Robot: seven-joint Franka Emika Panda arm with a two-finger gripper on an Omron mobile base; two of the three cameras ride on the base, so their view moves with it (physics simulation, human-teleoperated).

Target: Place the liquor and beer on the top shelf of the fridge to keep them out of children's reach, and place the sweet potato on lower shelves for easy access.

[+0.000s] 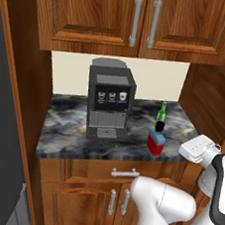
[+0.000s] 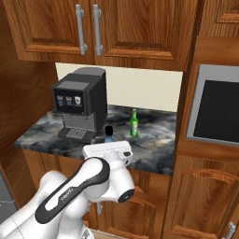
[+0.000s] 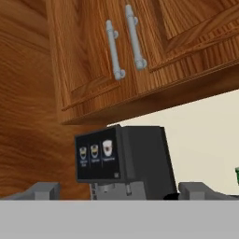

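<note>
Two bottles stood together on the dark marbled counter [image 1: 72, 129], just right of the black coffee machine [image 1: 108, 101]. Liquor [image 1: 156, 140], the squat red one with blue shoulder and black cap, sat nearer the counter's front edge; the beer [image 1: 162, 112], slim and green, stood just behind it toward the pale wall. From the right base view the beer [image 2: 134, 123] showed whole, the liquor [image 2: 109, 134] only as a dark cap and blue shoulder above the robot's hand. Neither bottle was touched by anything.

Sweet potato: I could not spot it. A dark grey slab at the far left edge of the left base view may have been the fridge, but I could not be sure.

Gripper [image 3: 119, 193] was released, its two grey fingers [image 3: 44, 190] spread wide with nothing between them. It hung short of the counter's front edge, aimed at the coffee machine and the wooden upper cabinets [image 3: 126, 51], a sliver of green at the right margin.

Judged progress: nothing done yet. Both bottles remained to be carried to the top shelf, and the tuber to a lower one. First pick looked about to start, liquor being the nearer candidate.
</note>
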